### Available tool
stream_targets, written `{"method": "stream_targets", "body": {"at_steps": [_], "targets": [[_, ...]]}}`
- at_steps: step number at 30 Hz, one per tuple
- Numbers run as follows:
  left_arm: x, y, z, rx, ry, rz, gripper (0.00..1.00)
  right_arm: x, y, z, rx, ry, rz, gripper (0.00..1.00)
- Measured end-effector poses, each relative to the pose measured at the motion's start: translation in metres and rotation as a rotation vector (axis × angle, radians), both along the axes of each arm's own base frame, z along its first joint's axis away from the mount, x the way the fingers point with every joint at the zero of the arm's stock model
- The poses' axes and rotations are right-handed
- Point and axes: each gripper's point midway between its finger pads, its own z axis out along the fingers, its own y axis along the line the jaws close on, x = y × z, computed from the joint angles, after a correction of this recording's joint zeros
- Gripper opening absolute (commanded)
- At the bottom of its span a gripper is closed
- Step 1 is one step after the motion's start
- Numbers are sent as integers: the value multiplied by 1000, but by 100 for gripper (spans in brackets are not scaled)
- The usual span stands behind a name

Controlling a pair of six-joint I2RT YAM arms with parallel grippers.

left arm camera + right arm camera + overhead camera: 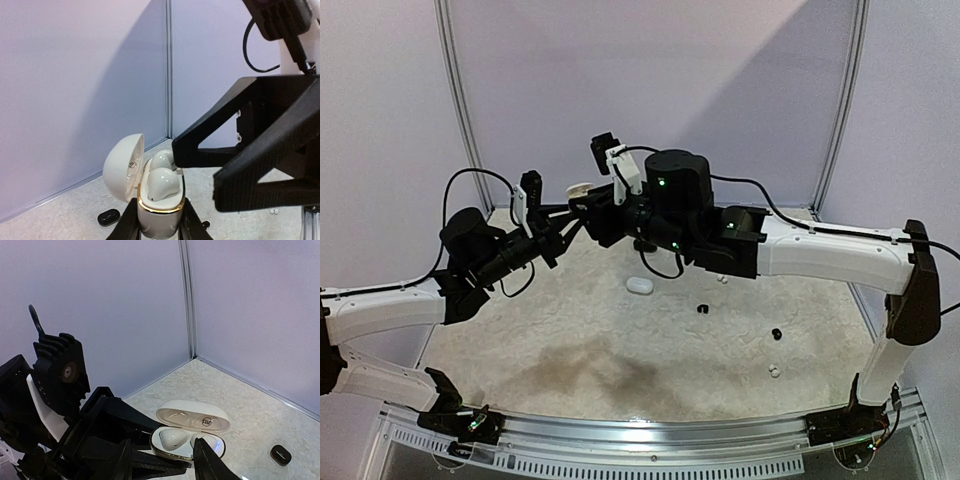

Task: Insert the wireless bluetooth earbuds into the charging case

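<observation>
Your left hand (pixel 157 232) pinches the glossy, likely slippery charging case (pixel 159 217) low; right hand (pixel 196 171) — parted, empty — hovers over the seated earbuds (pixel 160 185).

No word or number can be read with certainty. The only print sits inside the raised lid (pixel 185 415) of the glossy white oval plastic charging case with a gold rim (pixel 184 450): a small round dark emblem (pixel 207 422) with a few letter-like strokes, too small to spell out. In the left wrist view the same lid shows faint grey marks (pixel 134 162), blurred beyond reading.
</observation>
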Motion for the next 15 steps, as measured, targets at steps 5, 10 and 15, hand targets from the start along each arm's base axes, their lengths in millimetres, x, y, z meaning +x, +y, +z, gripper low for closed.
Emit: {"method": "stream_targets", "body": {"at_steps": [5,10,15], "targets": [[-3,-2,2,-4,-6,-22,0,6,-7,12,-15,-22,-23,51],[-8,-6,-2,36,-37,-52,0,7,-16,40,-24,-43,-3,55],[-21,-17,-33,378,-324,-114,0,5,-46,83,14,-51,-19,58]]}}
